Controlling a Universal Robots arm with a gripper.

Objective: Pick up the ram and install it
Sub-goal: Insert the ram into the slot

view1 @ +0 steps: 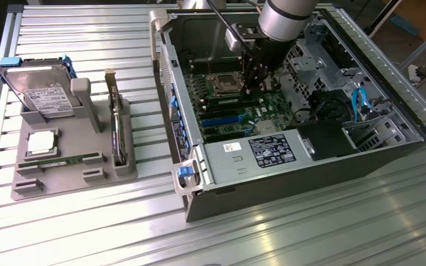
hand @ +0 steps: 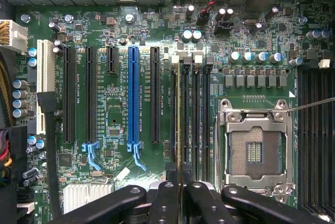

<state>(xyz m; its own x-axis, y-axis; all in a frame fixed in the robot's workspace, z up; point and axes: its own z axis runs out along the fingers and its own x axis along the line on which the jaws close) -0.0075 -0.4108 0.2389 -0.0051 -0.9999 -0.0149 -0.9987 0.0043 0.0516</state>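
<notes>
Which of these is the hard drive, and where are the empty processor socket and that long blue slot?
hard drive (view1: 42, 91): exterior view, on its labelled top face.
processor socket (hand: 254, 150): wrist view, on the pin field in its middle.
blue slot (hand: 133, 96): wrist view, midway along its length.

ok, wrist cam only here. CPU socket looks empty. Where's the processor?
Observer: The processor lies flat on the grey tray, at the exterior view's left of the case.
Operator: And the hard drive?
Observer: Same tray, standing in the holder at its far end.
Operator: And the expansion card?
Observer: Upright on edge along the tray's side nearest the case.
</notes>
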